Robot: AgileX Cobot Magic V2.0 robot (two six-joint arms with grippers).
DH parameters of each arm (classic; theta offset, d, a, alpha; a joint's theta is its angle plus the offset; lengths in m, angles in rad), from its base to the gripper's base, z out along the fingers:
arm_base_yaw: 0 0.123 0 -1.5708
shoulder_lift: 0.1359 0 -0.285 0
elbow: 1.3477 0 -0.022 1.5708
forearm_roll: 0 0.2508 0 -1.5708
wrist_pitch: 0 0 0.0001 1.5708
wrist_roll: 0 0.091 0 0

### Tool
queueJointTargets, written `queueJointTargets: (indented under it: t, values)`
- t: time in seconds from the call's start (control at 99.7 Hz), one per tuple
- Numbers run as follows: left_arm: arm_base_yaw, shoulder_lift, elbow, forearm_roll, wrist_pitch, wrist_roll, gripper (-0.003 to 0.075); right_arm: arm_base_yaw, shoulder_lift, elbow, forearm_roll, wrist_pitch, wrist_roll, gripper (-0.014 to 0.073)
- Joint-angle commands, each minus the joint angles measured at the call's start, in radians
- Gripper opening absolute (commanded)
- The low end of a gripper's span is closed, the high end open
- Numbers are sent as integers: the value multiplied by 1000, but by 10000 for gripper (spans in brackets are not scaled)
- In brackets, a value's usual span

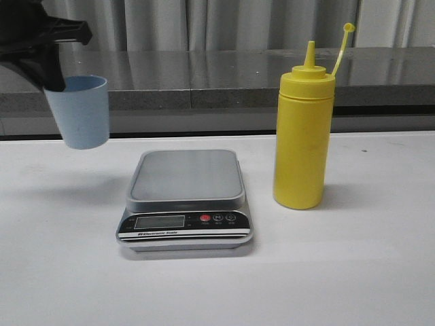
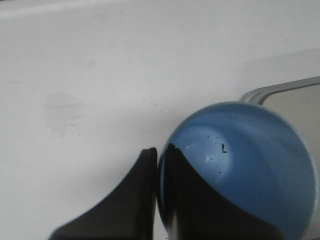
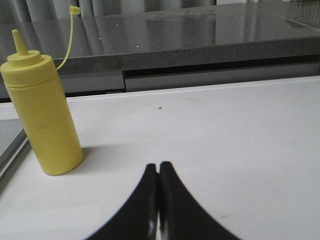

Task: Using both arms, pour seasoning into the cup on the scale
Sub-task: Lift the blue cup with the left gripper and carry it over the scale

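We see the left claw [image 1: 58,80] clamped on the cup's [image 1: 79,112] rim, holding it apparently airborne left of the scale [image 1: 185,199]. The seasoning [image 1: 303,139] stands right of the scale; the right claw [image 3: 159,172] is pressed together, empty.

Premises read as a staged test bench with kitchen props, not a working kitchen: plain white table [image 1: 380,272], dark grey speckled stone ledge [image 1: 224,75] behind it, grey pleated curtain [image 1: 224,20] closing off the background.

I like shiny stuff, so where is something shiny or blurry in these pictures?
Front view: the grey counter behind mirrors the curtains, and the cup throws a soft shadow on the table. Left wrist view: the close-up fingers look fuzzy.
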Motion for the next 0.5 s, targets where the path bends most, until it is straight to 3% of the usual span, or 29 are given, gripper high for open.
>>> queueJointTargets:
  t: [0.0, 0.491]
  values:
    - [-37, -45, -52, -13, -25, -1, -20, -4, -23, -16, -11, -75, -9, -69]
    - [-225, 3, -57, -13, -51, -1, -20, -4, -23, -16, -11, -75, -9, -69]
